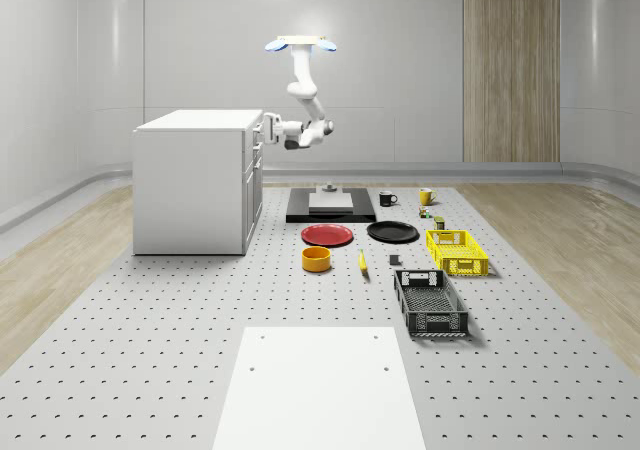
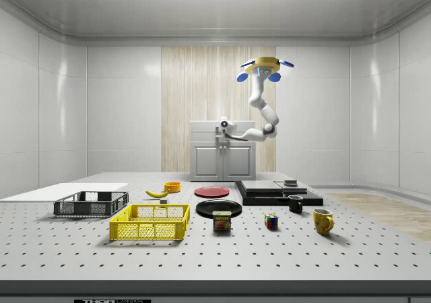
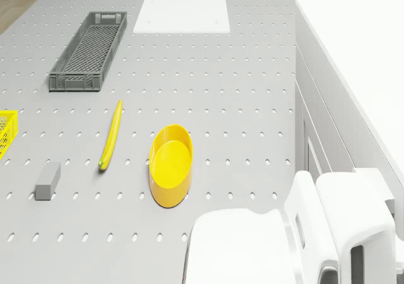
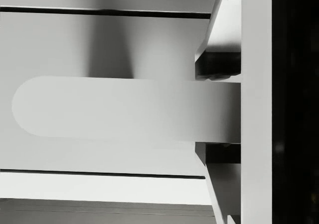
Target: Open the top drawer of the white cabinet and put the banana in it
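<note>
The drone (image 1: 300, 43) hovers beside the white cabinet (image 1: 190, 185), above its front side. Its arm bends down to the top drawer front, which sits flush with the cabinet. My gripper (image 1: 266, 128) is at the top drawer's handle (image 4: 124, 109). In the wrist view the gripper (image 4: 218, 112) has its dark pads (image 4: 219, 64) pressed against the bar from both sides, so it is shut on the handle. The banana (image 1: 363, 262) lies flat on the perforated table, next to a yellow bowl (image 3: 170, 164); the drone view shows this banana (image 3: 111, 136) well away from the gripper.
On the table in front of the cabinet are a red plate (image 1: 327, 235), a black plate (image 1: 392, 232), a yellow crate (image 1: 457, 252), a grey crate (image 1: 430, 303), a black platform (image 1: 330, 205), two mugs and a small grey block (image 3: 47, 181). A white sheet (image 1: 320, 390) lies nearest the whole-scene camera.
</note>
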